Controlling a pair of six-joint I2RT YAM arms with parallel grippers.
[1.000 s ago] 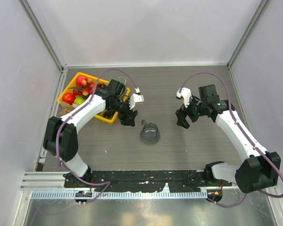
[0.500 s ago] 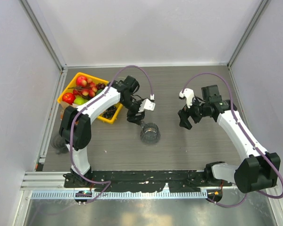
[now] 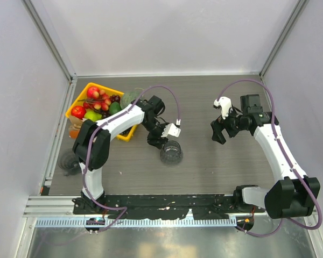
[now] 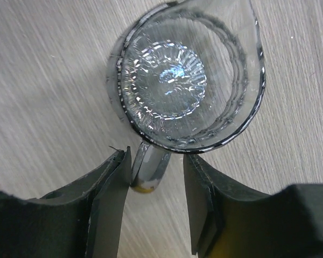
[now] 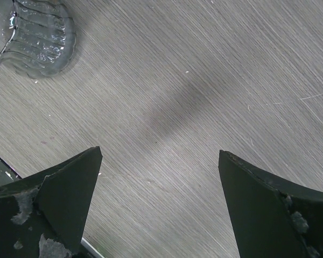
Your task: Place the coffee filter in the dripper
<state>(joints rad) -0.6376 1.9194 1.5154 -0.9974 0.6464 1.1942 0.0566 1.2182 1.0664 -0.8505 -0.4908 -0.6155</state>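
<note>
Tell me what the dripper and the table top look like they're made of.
Dripper: clear glass by the look, possibly hard plastic; glossy, ribbed, see-through, with sharp highlights. Table top: probably grey wood-grain laminate, matte; fine parallel streaks and only a soft shadow, no glare.

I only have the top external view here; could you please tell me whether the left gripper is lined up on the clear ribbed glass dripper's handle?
Observer: Yes; the left wrist view shows the side handle of the clear ribbed glass dripper between the fingers of the open left gripper, not yet pinched.
Operator: Thank you. Is anything inside the dripper?
Observer: No, its ribbed bottom shows bare; nothing sits in it.
Operator: And the other arm?
Observer: The right gripper is open, holding nothing, above the grey wood-grain table.
</note>
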